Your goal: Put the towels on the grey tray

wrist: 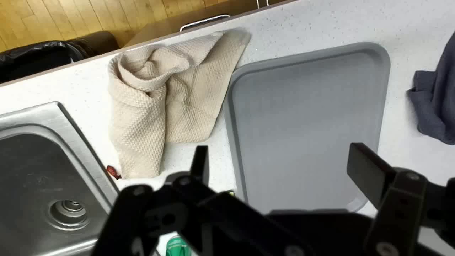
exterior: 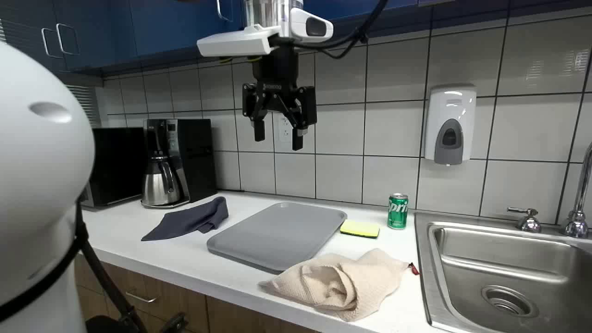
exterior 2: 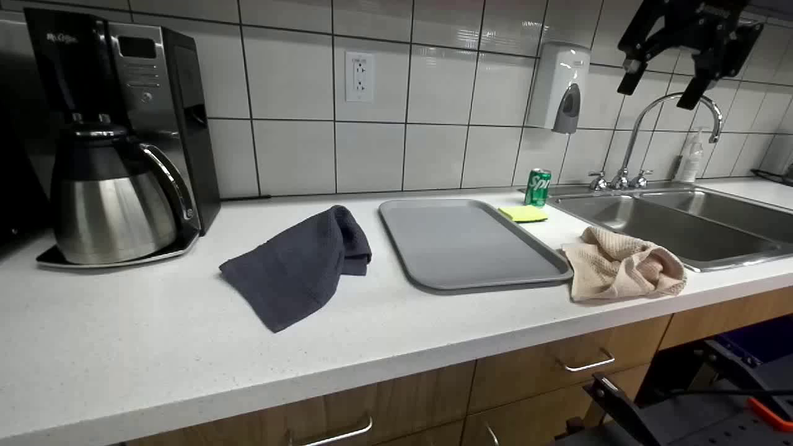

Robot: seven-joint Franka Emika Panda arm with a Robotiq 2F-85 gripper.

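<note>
The grey tray [exterior: 282, 231] lies flat on the counter in both exterior views [exterior 2: 471, 244] and in the wrist view [wrist: 309, 106]. A dark blue-grey towel [exterior: 194, 219] lies crumpled beside it on the coffee-maker side; it also shows in an exterior view [exterior 2: 303, 266] and at the wrist view's right edge [wrist: 439, 103]. A beige towel [exterior: 337, 282] lies bunched at the tray's sink side, also seen in an exterior view [exterior 2: 619, 266] and the wrist view [wrist: 142, 110]. My gripper [exterior: 278, 141] is open and empty, high above the tray [wrist: 279, 147].
A yellow-green sponge [exterior: 360, 228] and a green can [exterior: 397, 211] stand between tray and sink [exterior: 504, 273]. The coffee maker [exterior 2: 118, 186] is at the far end. A soap dispenser [exterior: 451, 125] hangs on the tiled wall. A small red object [wrist: 113, 172] touches the beige towel.
</note>
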